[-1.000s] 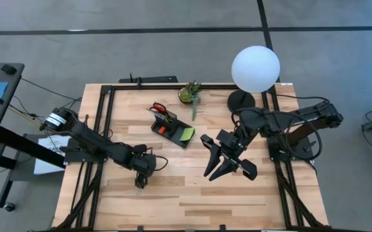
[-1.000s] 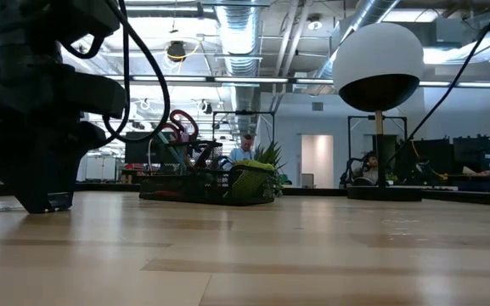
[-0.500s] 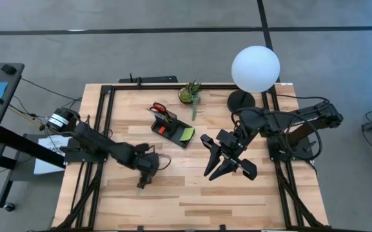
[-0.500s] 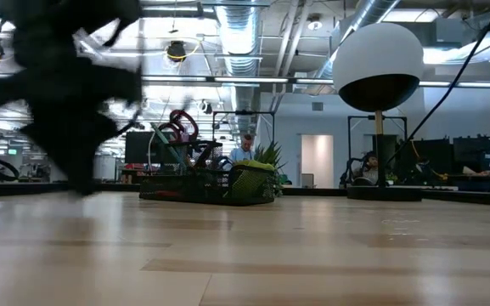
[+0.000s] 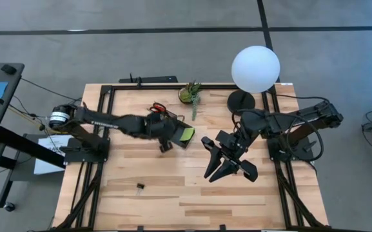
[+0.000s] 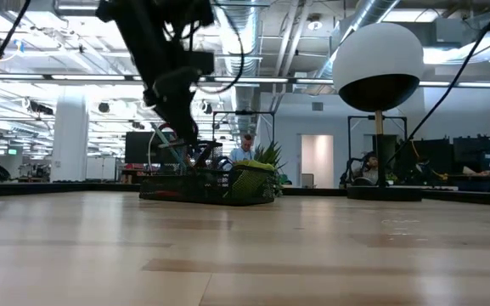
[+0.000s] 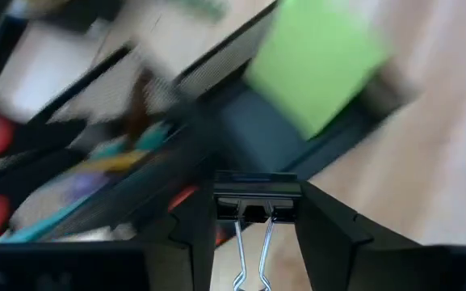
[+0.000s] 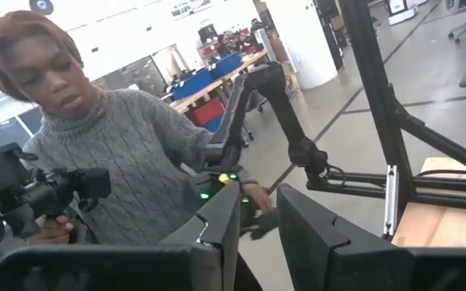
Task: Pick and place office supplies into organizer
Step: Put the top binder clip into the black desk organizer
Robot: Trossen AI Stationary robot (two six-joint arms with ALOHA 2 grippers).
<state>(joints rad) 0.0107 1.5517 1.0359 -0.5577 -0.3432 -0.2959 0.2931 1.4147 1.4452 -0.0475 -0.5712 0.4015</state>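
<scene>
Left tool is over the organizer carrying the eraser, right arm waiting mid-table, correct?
Not the eraser: the left wrist view shows the left tool shut on a black binder clip. It is over the organizer; the right tool waits mid-table.

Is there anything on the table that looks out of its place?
Yes. One black clip lies alone on bare wood, far from the organizer. The left gripper holds another clip by the organizer.

Bright, even overhead light; the left wrist view is motion-blurred, the organizer smeared.
</scene>
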